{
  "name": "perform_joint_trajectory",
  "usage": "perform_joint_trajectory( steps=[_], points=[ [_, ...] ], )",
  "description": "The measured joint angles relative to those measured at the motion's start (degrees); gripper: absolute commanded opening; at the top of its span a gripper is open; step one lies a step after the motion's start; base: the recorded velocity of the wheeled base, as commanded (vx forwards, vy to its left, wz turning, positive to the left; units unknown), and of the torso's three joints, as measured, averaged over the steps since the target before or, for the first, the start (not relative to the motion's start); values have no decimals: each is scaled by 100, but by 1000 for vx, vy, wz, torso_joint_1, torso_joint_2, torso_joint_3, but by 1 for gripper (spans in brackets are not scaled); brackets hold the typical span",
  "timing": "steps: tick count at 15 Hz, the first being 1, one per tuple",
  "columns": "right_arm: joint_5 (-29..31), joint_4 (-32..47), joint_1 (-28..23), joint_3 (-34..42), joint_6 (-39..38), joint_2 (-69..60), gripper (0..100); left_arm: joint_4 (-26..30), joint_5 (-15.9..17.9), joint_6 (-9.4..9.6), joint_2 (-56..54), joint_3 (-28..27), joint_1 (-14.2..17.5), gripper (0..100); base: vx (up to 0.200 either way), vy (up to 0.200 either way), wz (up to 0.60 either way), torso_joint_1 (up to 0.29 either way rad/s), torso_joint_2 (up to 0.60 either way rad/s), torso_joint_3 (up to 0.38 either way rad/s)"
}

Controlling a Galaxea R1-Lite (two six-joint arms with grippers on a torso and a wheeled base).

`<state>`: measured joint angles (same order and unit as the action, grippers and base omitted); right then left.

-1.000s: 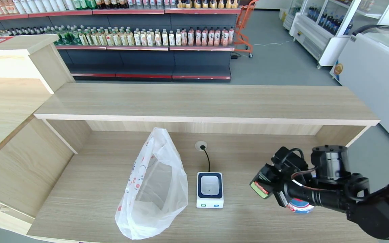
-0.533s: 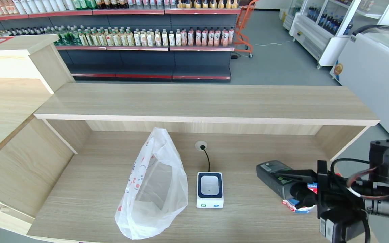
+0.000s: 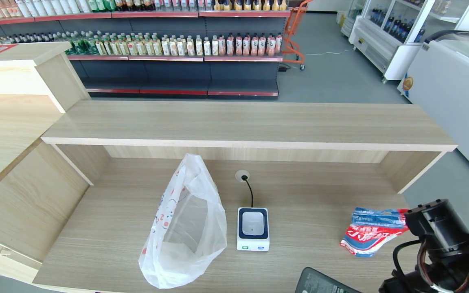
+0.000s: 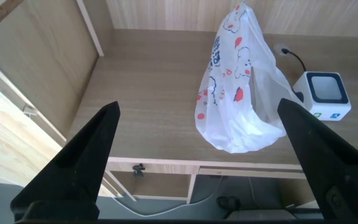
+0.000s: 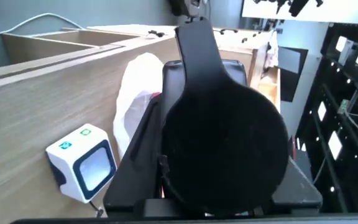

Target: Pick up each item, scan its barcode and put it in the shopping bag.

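Well, the snack pouch (image 3: 375,232) lies flat on the surface (image 3: 108,228), off to the right of the scanner (image 3: 253,228). It is well apart from the shopping bag (image 3: 185,228), which stands open on the scanner's other side. Nothing touches the pouch. The right hand (image 3: 324,285) is near it, held up over the near edge of the surface, and that hand is partly closed on a dark object. The left hand (image 4: 197,109) is spread wide with nothing in it, held up off the surface on the bag's side. The pouch looks like a soft, thin packet, so it is likely light and floppy. Its skin looks shiny, so it may be slippery and slide away if it is pushed from one side. It lies flat, so there is not much to get under. A good place to hold it, I think, is the flat blue end, pinched from both sides. A hard squeeze on the middle may crush what is inside. Lifted by one end, it will likely hang and swing, so the barcode side may need turning toward the scanner.
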<state>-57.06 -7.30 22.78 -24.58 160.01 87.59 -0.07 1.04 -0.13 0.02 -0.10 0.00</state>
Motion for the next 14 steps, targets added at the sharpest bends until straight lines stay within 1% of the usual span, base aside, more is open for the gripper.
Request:
perform_joint_trajectory(
  steps=[3,4,6,8,10,14],
  points=[
    [-28,-11,127,-44,40,44,0,0,0,-2,0,0,0,100,0,0,0,0,0,0],
    [-129,-27,135,-50,40,44,0,0,0,-2,0,0,0,100,0,0,0,0,0,0],
    [-545,-128,149,-59,40,26,0,0,0,0,0,0,0,100,0,0,0,0,0,0],
    [-750,-435,149,-61,40,-20,0,0,-4,-2,0,0,0,100,0,0,0,0,0,0],
    [-811,-752,146,-69,40,-52,0,0,-2,-2,0,0,0,100,0,0,0,0,0,0],
    [-822,-772,146,-1,40,-101,0,0,-2,-2,0,0,0,100,0,0,0,0,0,0]
  ],
)
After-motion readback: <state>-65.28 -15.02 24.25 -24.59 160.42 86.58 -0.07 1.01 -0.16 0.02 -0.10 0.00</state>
